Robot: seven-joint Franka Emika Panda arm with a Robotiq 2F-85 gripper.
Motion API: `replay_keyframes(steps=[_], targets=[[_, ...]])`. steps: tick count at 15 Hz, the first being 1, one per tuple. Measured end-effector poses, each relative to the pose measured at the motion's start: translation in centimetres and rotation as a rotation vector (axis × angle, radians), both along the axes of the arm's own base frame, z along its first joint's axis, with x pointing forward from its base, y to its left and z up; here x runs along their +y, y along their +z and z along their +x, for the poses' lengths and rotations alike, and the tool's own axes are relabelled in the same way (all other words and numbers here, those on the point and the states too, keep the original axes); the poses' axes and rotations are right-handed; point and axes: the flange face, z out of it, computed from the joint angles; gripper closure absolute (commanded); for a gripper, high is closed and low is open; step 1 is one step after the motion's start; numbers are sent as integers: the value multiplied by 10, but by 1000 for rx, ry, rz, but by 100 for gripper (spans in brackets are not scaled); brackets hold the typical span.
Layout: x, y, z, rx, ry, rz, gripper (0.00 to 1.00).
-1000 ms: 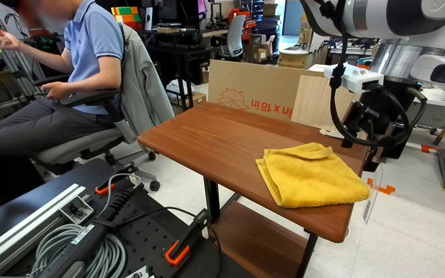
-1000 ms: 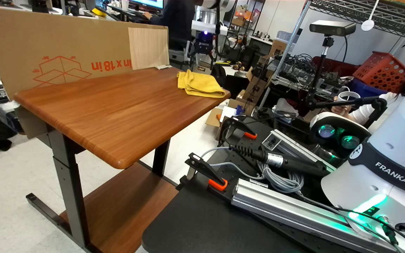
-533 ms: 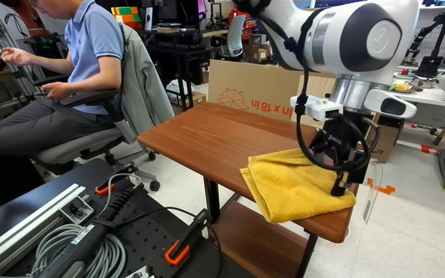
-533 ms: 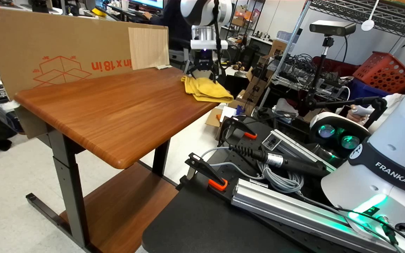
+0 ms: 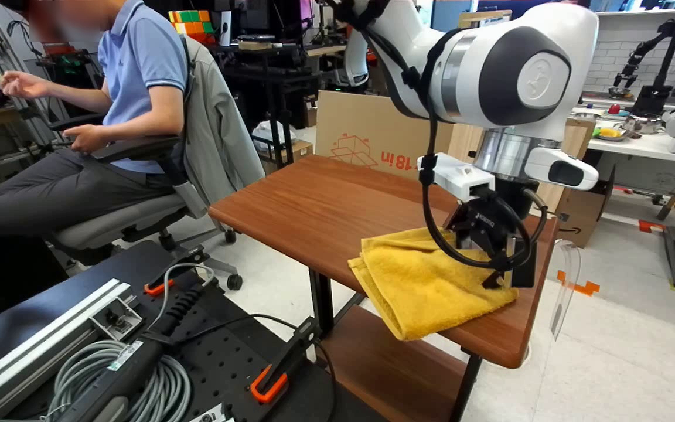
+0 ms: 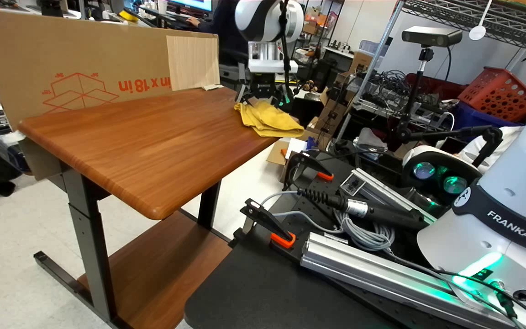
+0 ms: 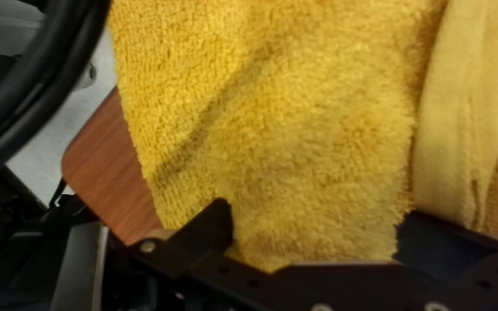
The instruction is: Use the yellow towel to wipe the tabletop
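The pincer [image 7: 314, 226] is noted atop the folded yellow towel [image 5: 425, 293] on the counter [image 5: 314, 202], its fingers [image 7: 214, 226] spread apart and unclenched.

One yellow towel [image 5: 425, 281] and one tabletop [image 5: 326, 205] are appearing in all three views; one gripper [image 7: 314, 218] is presenting two fingers [image 7: 435, 246] to the wrist view; both exterior views are showing two orange-tipped clamps [image 5: 296, 349], two black table legs [image 6: 89, 237], one lower shelf [image 6: 162, 269], one large printed cardboard panel [image 6: 107, 50] and one coil of grey cable [image 5: 173, 381]; in an exterior view, two office chairs [image 5: 126, 223] and one toy cube [image 5: 189, 24] are appearing; in an exterior view, one headset [image 6: 439, 172] is displaying two lenses [image 6: 424, 170], while two aluminium profiles [image 6: 372, 270], one plywood panel [image 6: 194, 64], one stand-mounted camera [image 6: 432, 36] and one red basket [image 6: 496, 93] are also showing.
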Motion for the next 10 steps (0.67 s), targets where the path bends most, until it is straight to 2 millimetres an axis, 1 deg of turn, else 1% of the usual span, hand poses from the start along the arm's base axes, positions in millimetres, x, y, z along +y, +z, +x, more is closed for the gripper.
replay_keyframes(steps=[2,3,7,10], targets=[[16,-2,2,-72,14,34,0],[28,-3,5,-114,19,61,0],[84,-3,10,-244,69,153,0],[123,-2,8,-306,129,194,0]])
